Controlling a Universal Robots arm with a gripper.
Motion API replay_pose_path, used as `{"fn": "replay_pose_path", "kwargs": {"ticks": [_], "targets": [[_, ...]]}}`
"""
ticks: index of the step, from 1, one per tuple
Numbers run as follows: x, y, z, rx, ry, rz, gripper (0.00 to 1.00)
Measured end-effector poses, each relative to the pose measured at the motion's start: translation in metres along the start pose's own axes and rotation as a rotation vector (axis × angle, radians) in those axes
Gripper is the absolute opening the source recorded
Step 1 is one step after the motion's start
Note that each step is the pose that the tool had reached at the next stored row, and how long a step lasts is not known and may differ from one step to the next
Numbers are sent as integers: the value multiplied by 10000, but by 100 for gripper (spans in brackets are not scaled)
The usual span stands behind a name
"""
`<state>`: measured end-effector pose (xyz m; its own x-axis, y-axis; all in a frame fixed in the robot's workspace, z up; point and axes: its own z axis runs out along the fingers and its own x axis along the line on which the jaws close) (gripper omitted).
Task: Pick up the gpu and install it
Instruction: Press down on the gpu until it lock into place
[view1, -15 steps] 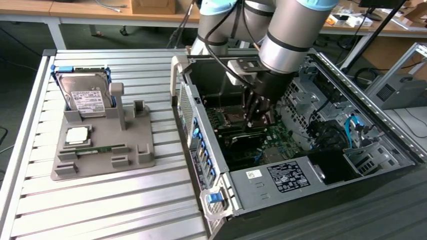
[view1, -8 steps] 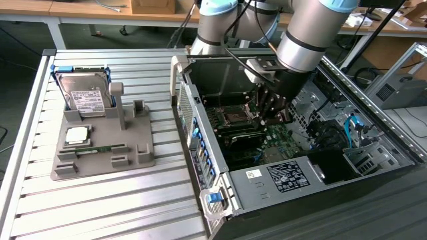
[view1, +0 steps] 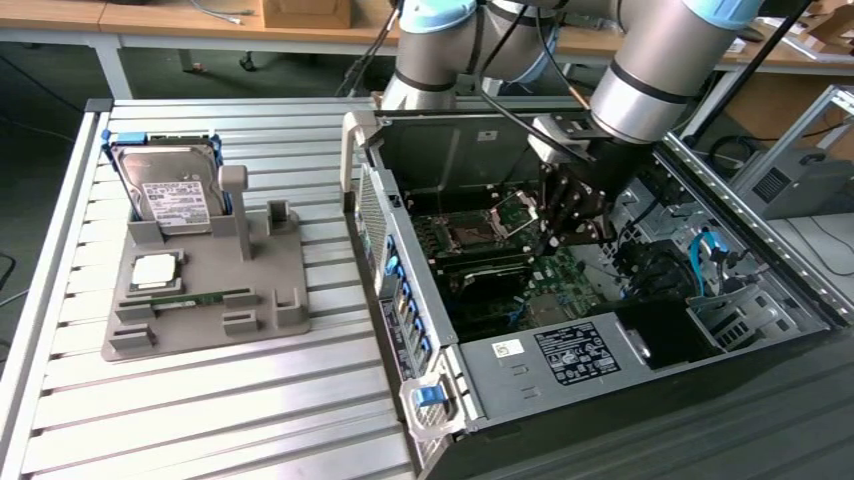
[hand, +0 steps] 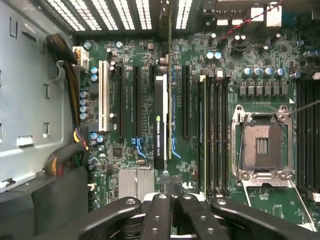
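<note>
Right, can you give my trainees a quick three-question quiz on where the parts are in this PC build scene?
1. True or false: the hard drive lies inside the computer case.
2. Where is the gpu? A) on the gray holder; B) on edge over the motherboard, among its long slots; C) flat on the table's slats.
3. In one word: is the hand open or shut?

Key: 1. False, it stands in the gray holder on the table. 2. B. 3. Shut.
</note>
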<state>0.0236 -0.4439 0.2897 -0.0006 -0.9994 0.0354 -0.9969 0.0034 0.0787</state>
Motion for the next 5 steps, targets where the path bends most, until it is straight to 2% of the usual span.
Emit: {"fn": "replay_pose_path", "kwargs": {"ticks": [5], "targets": [[1,0,0,0,0,0,11]]}}
